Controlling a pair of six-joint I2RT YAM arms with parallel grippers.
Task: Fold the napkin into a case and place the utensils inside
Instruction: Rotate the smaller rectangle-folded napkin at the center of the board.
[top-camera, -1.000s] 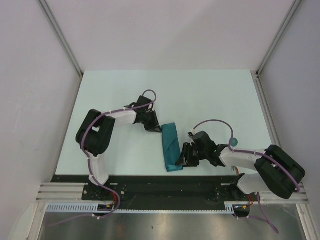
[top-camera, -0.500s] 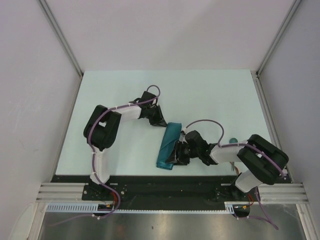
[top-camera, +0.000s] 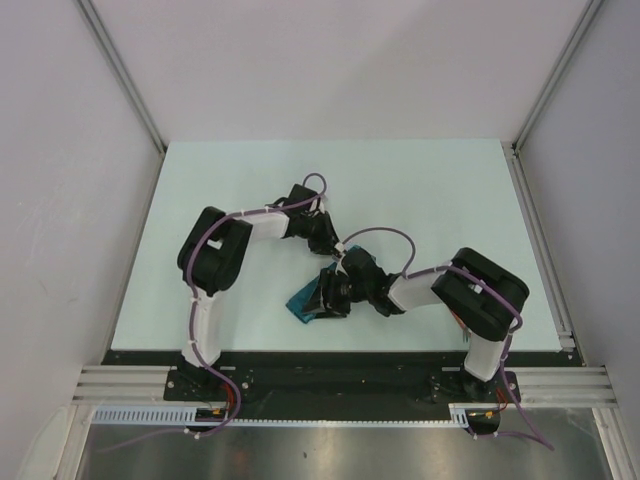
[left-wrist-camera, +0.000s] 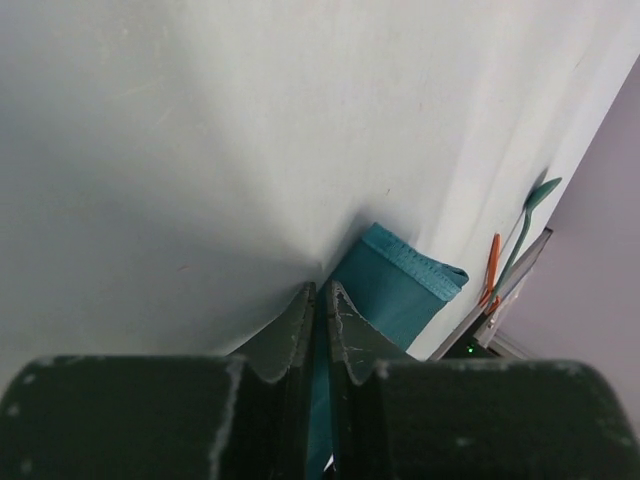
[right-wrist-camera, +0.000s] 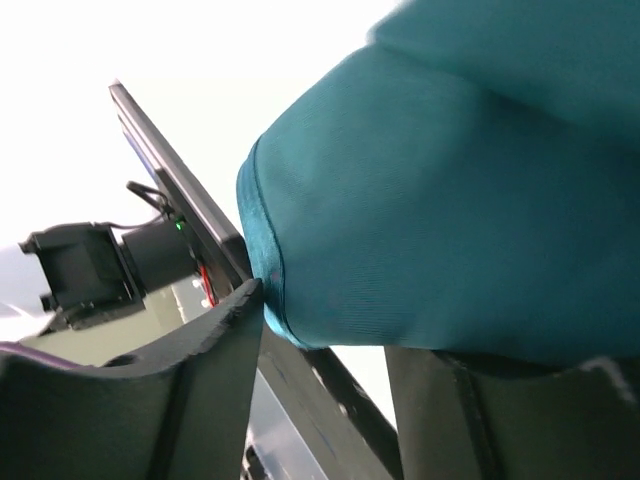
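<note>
The teal napkin (top-camera: 303, 302) lies bunched and skewed at the table's near middle, between both grippers. My left gripper (top-camera: 325, 240) is at its far end. In the left wrist view the left gripper (left-wrist-camera: 318, 290) is shut on a strip of the napkin (left-wrist-camera: 400, 285). My right gripper (top-camera: 335, 292) covers its near part. In the right wrist view the right gripper (right-wrist-camera: 330, 330) is open, with the napkin (right-wrist-camera: 450, 200) draped over the fingertips. An orange utensil (left-wrist-camera: 492, 268) lies near the table's edge. The top view shows only part of it.
A slim green utensil (left-wrist-camera: 527, 215) lies beside the orange one. A black rail (top-camera: 320, 357) runs along the near edge of the pale table (top-camera: 420, 190). Grey walls close in the left, right and far sides.
My right gripper has slid left along the napkin and its jaws have widened. The long straight strip is now skewed and bunched, its near end dragged left. The left gripper has shifted right.
</note>
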